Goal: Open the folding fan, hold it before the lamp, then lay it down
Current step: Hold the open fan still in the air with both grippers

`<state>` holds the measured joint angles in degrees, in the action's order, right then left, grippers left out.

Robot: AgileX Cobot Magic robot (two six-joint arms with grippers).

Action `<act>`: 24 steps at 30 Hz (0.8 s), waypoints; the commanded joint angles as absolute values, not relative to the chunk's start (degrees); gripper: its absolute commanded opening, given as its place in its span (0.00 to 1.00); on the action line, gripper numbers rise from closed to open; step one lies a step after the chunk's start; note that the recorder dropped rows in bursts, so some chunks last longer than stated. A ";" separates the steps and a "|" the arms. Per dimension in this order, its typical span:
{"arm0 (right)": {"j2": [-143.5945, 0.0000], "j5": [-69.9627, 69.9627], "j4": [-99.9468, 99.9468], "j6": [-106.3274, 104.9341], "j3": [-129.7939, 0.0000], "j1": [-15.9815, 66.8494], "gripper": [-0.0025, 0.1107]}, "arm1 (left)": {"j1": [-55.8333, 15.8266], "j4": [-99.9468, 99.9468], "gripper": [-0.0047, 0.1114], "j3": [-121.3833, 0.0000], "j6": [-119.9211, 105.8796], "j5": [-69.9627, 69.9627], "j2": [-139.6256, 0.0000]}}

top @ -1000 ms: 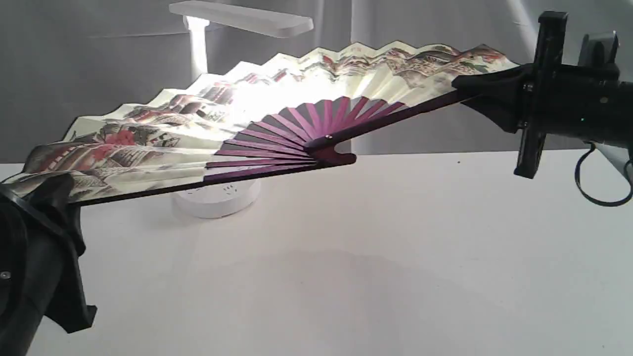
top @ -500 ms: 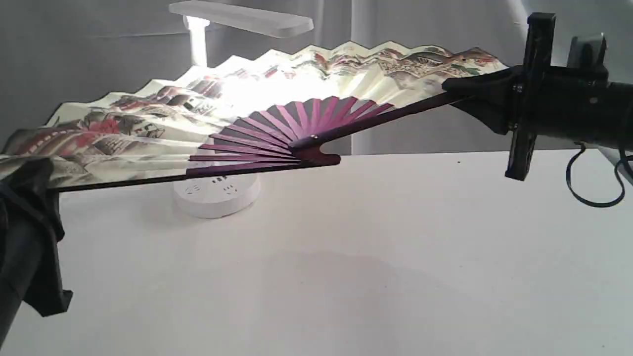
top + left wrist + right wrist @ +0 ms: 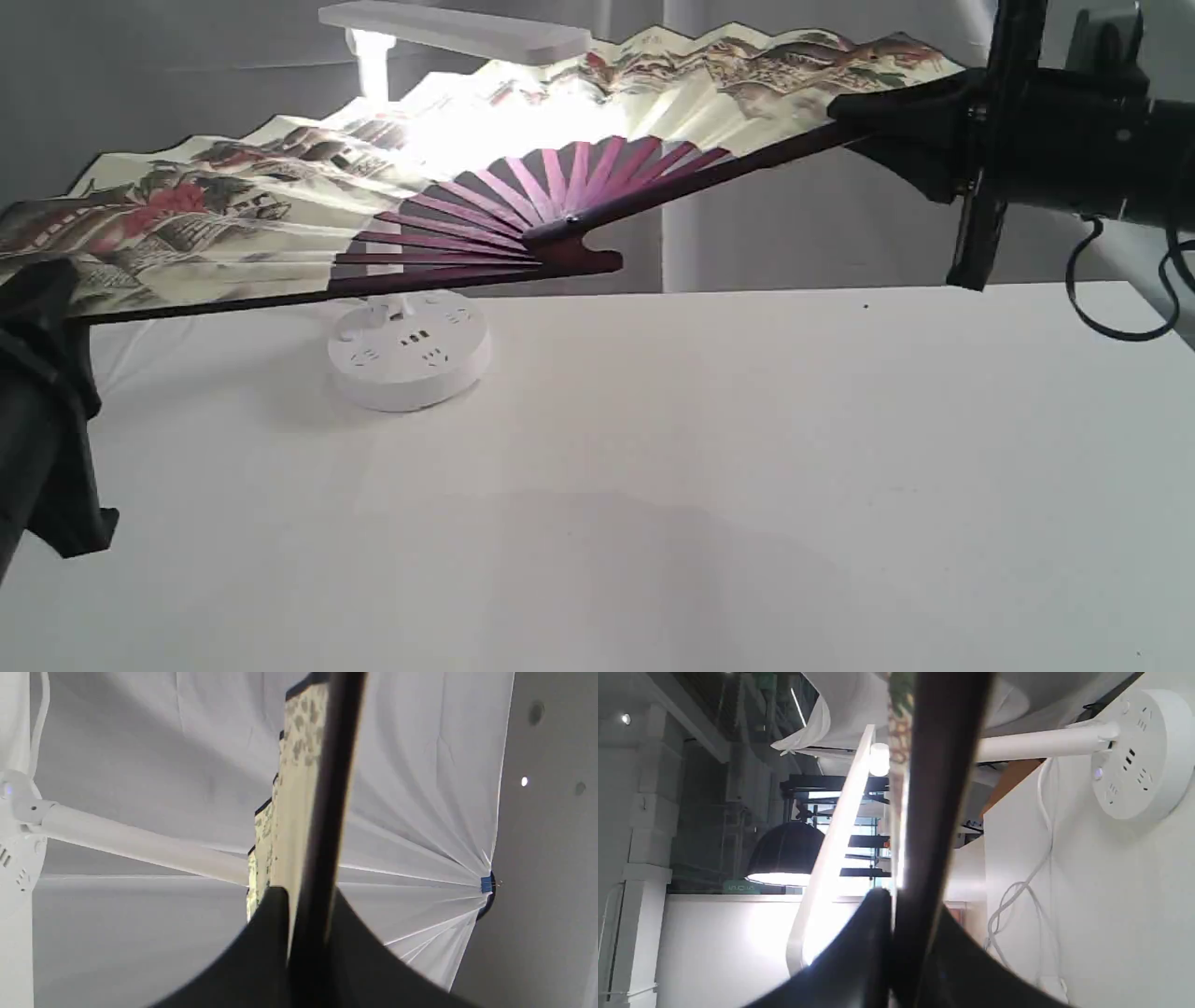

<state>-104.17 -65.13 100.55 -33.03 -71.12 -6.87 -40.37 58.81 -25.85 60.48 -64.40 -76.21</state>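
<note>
The folding fan [image 3: 280, 187] is spread wide and held in the air in front of the lamp [image 3: 408, 350], whose lit bar head [image 3: 457, 30] glows through the paper. Its purple ribs meet at the pivot [image 3: 569, 254] above the table. My left gripper [image 3: 42, 289] is shut on the fan's left guard at the exterior view's left edge. My right gripper [image 3: 864, 117] is shut on the right guard at the upper right. In the left wrist view the dark guard [image 3: 327, 812] runs out from between the fingers; the right wrist view shows the other guard [image 3: 934, 812] the same way.
A white table [image 3: 700, 485] lies under the fan. The lamp's round base with sockets [image 3: 1139, 751] stands at the table's back left, its white cord [image 3: 1031, 877] trailing behind. Grey curtains [image 3: 163, 742] hang as backdrop.
Both grippers have raised the open fan and shifted it left, so its pivot now hangs higher and the lamp's base shows below it.
</note>
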 commanded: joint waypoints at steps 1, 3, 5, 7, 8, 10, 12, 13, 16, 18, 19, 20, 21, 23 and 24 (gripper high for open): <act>-103.77 -62.23 99.95 -34.42 -71.12 -7.32 0.02 | -39.44 62.55 0.04 -26.19 62.98 -69.96 -75.14; -103.77 -62.12 99.95 -34.42 -71.12 -7.32 0.02 | -39.44 62.55 0.04 -26.19 62.98 -69.96 -74.76; -103.77 -61.89 99.95 -34.42 -71.12 -7.32 0.02 | -39.44 62.55 0.04 -26.19 62.98 -69.96 -74.33; -103.77 -61.50 99.73 -34.42 -71.12 -7.32 0.02 | -39.44 62.55 0.04 -26.19 62.76 -69.96 -73.94; -103.77 -61.48 99.62 -34.42 -71.12 -7.32 0.02 | -39.44 62.55 0.04 -26.19 62.62 -69.96 -73.80; -103.77 -61.66 99.62 -34.42 -71.12 -7.32 0.02 | -39.44 62.55 0.04 -26.19 62.36 -69.96 -73.41; -103.77 -61.66 99.62 -34.42 -71.12 -7.32 0.02 | -39.44 62.55 0.04 -25.96 62.38 -69.96 -73.28; -103.77 -61.66 99.62 -34.42 -71.12 -7.32 0.02 | -39.44 62.55 0.04 -25.67 62.38 -69.96 -73.28; -103.77 -61.66 99.62 -34.42 -71.12 -7.32 0.02 | -39.44 62.55 0.04 -24.35 62.60 -69.96 -73.28; -103.77 -61.66 99.36 -34.42 -71.12 -7.32 0.02 | -39.44 62.55 0.04 -23.49 63.11 -69.96 -73.28; -103.77 -61.66 99.26 -34.42 -71.12 -7.32 0.02 | -39.44 62.55 0.04 -23.49 63.11 -69.96 -73.28; -103.77 -61.66 99.26 -34.42 -71.12 -7.32 0.02 | -39.44 62.55 0.04 -23.42 63.11 -69.96 -73.28; -103.77 -61.66 99.26 -34.42 -71.12 -7.32 0.02 | -39.44 62.40 0.04 -23.47 63.11 -69.96 -73.28; -103.77 -61.66 99.26 -34.42 -71.12 -7.32 0.02 | -39.44 61.81 0.04 -23.47 63.11 -69.96 -73.28; -103.77 -61.66 99.26 -34.42 -71.12 -7.32 0.02 | -39.44 61.81 0.04 -23.47 63.11 -69.96 -73.28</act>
